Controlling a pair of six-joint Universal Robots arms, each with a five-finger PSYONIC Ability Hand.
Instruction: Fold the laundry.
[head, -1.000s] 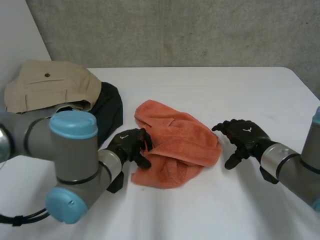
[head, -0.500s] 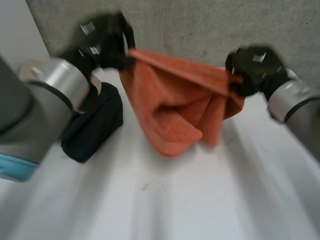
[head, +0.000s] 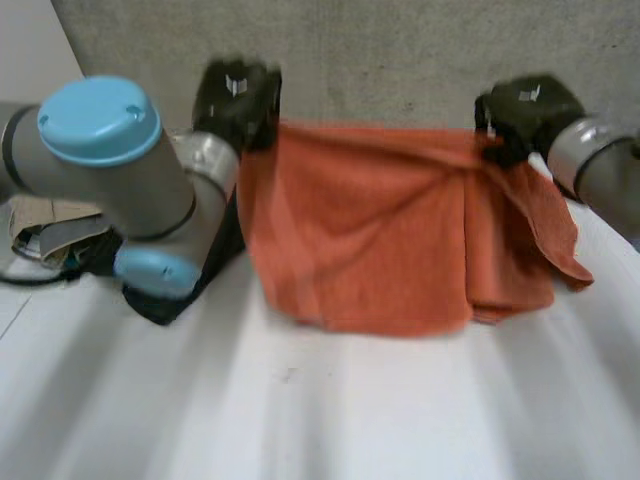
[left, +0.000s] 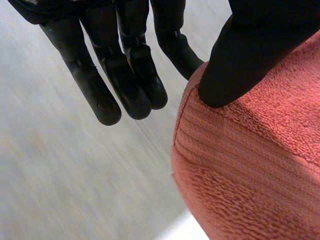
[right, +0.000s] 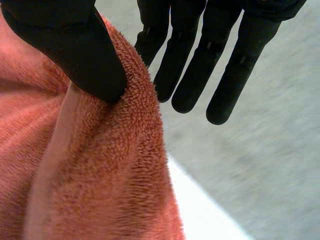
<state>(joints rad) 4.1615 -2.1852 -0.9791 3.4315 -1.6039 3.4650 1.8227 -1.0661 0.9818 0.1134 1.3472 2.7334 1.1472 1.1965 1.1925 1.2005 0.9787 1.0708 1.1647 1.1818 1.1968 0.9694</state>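
An orange towel (head: 380, 240) hangs stretched in the air above the white table (head: 330, 410). My left hand (head: 235, 100) pinches its upper left corner, and my right hand (head: 522, 115) pinches its upper edge near the right end. A flap droops past the right hand. In the left wrist view the thumb (left: 250, 55) presses the towel (left: 250, 170) against one finger while the other fingers (left: 125, 75) stay straight. The right wrist view shows the same: the thumb (right: 75, 50) clamps the towel (right: 95, 180) and the remaining fingers (right: 210, 60) point straight.
A dark garment (head: 170, 290) lies on the table at the left, partly behind my left arm (head: 110, 160). A beige garment (head: 50, 225) lies further left. A grey wall (head: 380, 50) stands behind the table.
Both hands took hold of the towel on the table and lifted it. Since half a second ago they have moved apart, so the towel now hangs spread out flat.
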